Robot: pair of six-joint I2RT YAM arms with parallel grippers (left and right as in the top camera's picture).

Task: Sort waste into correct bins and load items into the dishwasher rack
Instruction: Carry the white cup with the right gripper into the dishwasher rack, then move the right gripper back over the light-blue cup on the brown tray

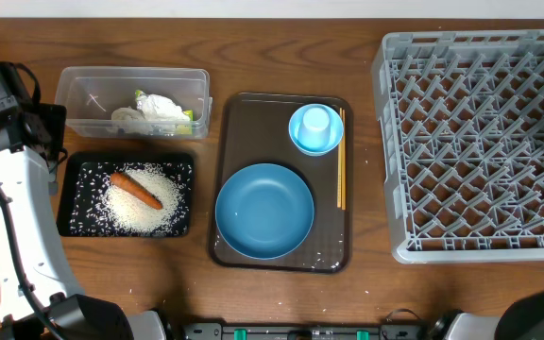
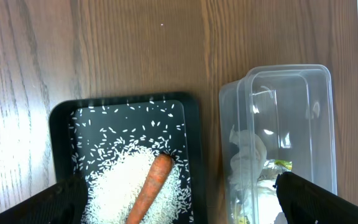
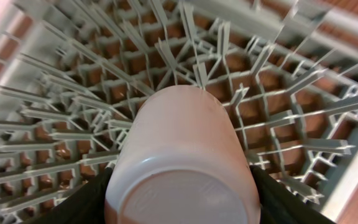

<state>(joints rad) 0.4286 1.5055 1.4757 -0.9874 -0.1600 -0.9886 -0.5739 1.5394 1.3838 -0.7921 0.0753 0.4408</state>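
Wooden table; right hand grips pinkish cup.

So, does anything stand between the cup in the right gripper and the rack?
Nothing visible does. The cup, held by the right gripper, hangs over a bare part of the dishwasher rack.

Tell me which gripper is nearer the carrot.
Left. The left gripper hangs near the carrot and its tray; the right gripper is far off over the rack, holding a cup.
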